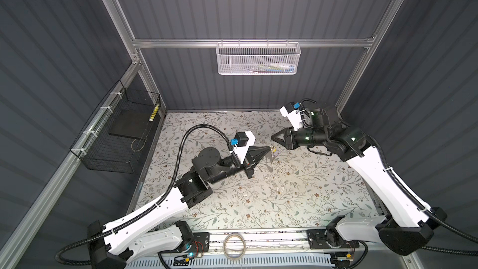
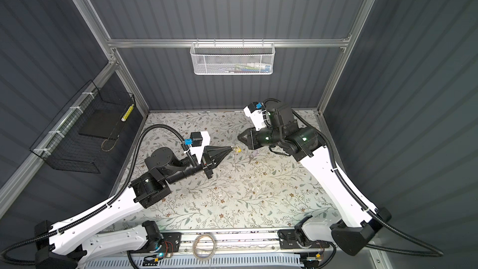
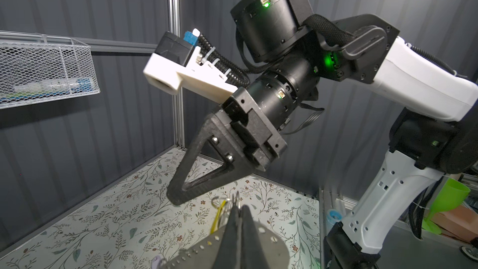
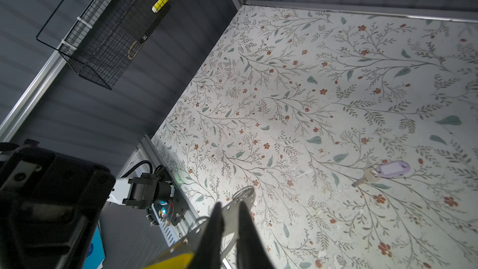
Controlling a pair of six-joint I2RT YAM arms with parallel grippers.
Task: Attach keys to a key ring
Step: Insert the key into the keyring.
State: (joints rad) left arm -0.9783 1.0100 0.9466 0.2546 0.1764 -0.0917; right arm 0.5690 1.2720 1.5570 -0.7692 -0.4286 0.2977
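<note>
In both top views the left gripper (image 1: 269, 150) is held over the middle of the floral counter (image 1: 284, 203) with its jaws pressed together. The yellow key (image 1: 273, 148) shows as a bright spot right at its tip, and in the top left view the key ring can be made out as a grey loop hanging below it. The right gripper (image 1: 273, 137) points at that tip from the far right side, near it but apart. The lilac key (image 1: 277, 153) lies on the counter close to the spot under the two tips. A tan tape roll (image 1: 224, 245) rests on the front rail between the arm bases. In the left wrist view the left gripper (image 3: 239, 208) is closed on the key ring (image 3: 236, 200), a broad, flat grey metal piece with small holes that shows beneath and on both sides of the fingers. The yellow key (image 3: 219, 214) hangs just beside the fingers. The right gripper (image 3: 178, 197) hovers near the ring without touching it, and the lilac key (image 3: 157, 261) is partly cut off at the picture's edge. In the right wrist view the right gripper (image 4: 230, 204) has its jaws a little apart. The lilac key (image 4: 382, 173) lies flat on the counter, well clear of it. I cannot tell whether a yellow patch at the frame's edge is the yellow key.
</note>
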